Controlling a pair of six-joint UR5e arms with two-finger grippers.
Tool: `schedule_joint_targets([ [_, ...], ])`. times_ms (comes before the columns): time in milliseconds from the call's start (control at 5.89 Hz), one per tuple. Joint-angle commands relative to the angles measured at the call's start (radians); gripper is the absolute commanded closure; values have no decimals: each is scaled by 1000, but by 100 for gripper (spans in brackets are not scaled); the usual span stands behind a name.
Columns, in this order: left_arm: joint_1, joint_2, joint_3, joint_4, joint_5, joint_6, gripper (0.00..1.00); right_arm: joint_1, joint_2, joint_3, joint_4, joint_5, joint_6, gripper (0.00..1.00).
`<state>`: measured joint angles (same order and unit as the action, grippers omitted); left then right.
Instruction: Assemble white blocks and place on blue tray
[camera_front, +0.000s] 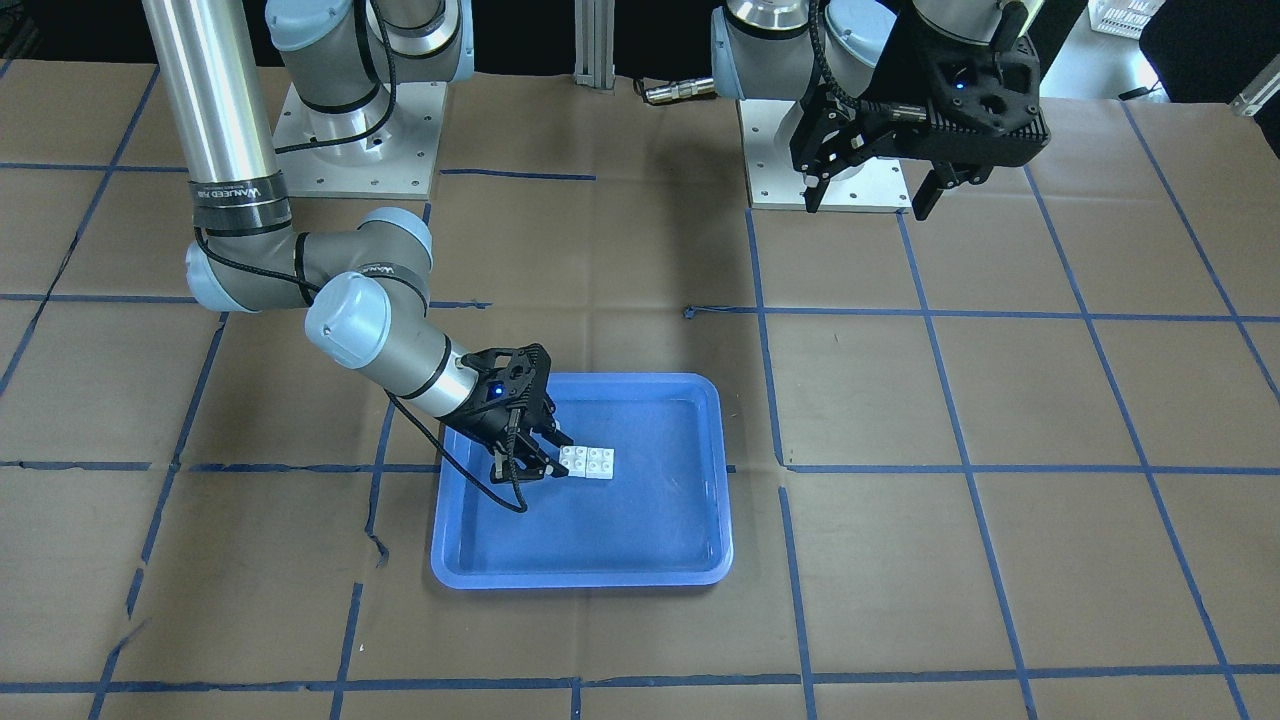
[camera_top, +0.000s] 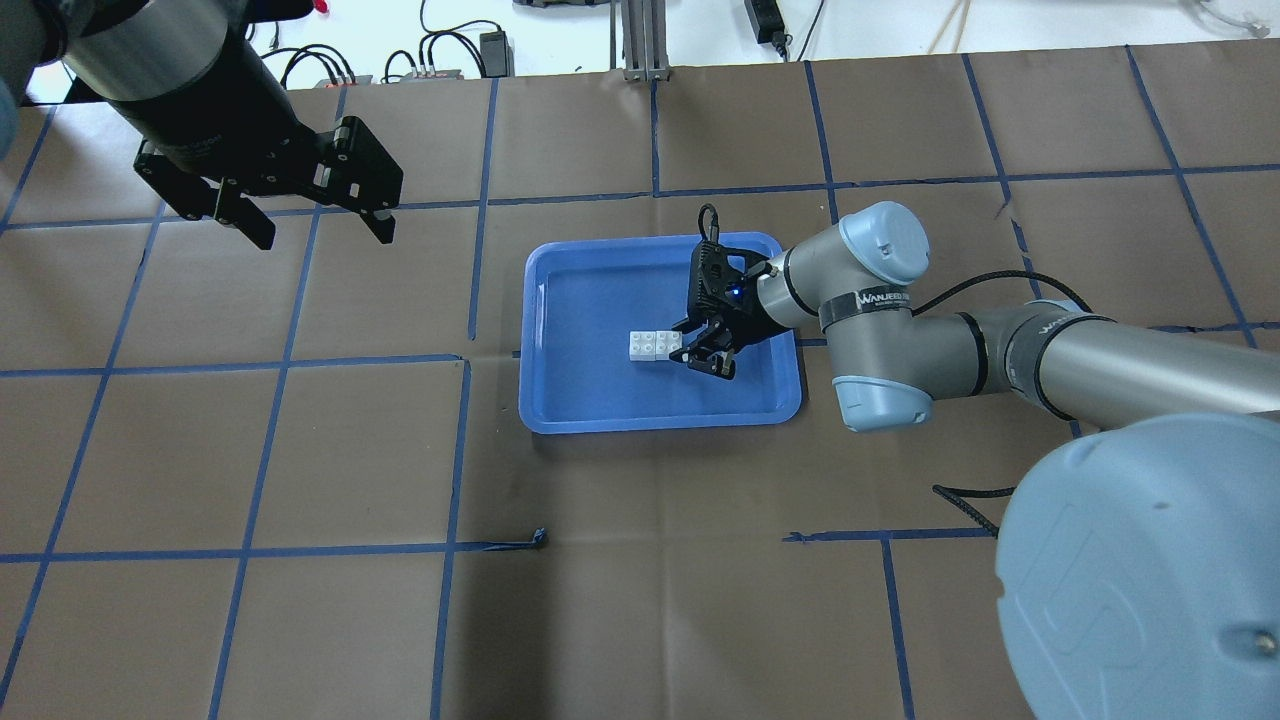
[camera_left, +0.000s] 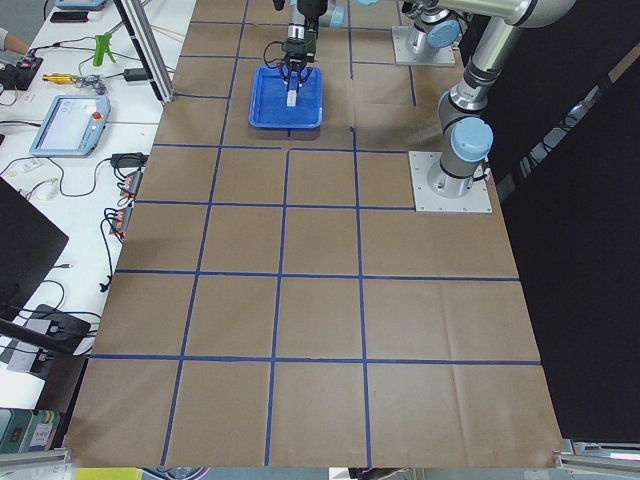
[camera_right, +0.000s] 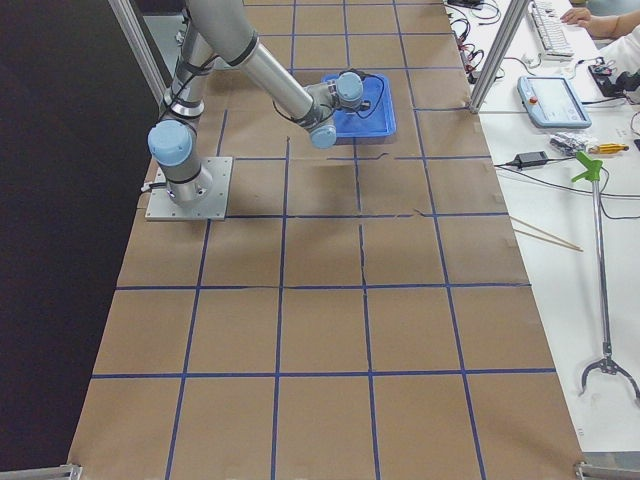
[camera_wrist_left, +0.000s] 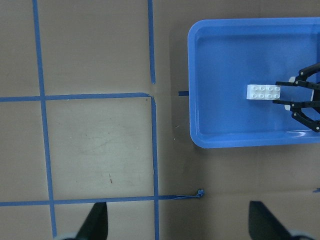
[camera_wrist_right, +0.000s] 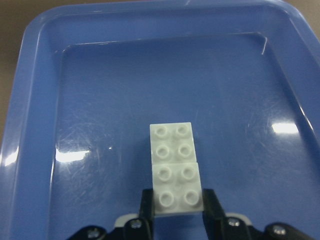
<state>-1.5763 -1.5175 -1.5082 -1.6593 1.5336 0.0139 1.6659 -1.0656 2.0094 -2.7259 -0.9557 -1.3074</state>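
Note:
Two white blocks (camera_front: 588, 462), joined end to end into one piece, lie flat on the base of the blue tray (camera_front: 600, 535). They also show in the overhead view (camera_top: 655, 345), the left wrist view (camera_wrist_left: 263, 91) and the right wrist view (camera_wrist_right: 174, 167). My right gripper (camera_front: 548, 455) reaches low into the tray (camera_top: 600, 400). Its fingers (camera_wrist_right: 146, 206) press both sides of the near block. My left gripper (camera_top: 325, 238) hangs open and empty, high above the table and far from the tray.
The table is covered in brown paper with a blue tape grid. The right arm's wrist is near the tray's right side. Both arm bases (camera_front: 360, 130) stand at the robot's edge of the table.

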Motion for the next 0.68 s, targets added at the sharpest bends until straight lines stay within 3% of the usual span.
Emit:
schedule_joint_targets([
  [0,1,0,-3,1,-1,0,1,0,1,0,0,0,0,70],
  [339,1,-1,-3,1,-4,0,1,0,1,-1,0,0,4,56],
  [509,1,-1,-3,3,-4,0,1,0,1,-1,0,0,4,54],
])
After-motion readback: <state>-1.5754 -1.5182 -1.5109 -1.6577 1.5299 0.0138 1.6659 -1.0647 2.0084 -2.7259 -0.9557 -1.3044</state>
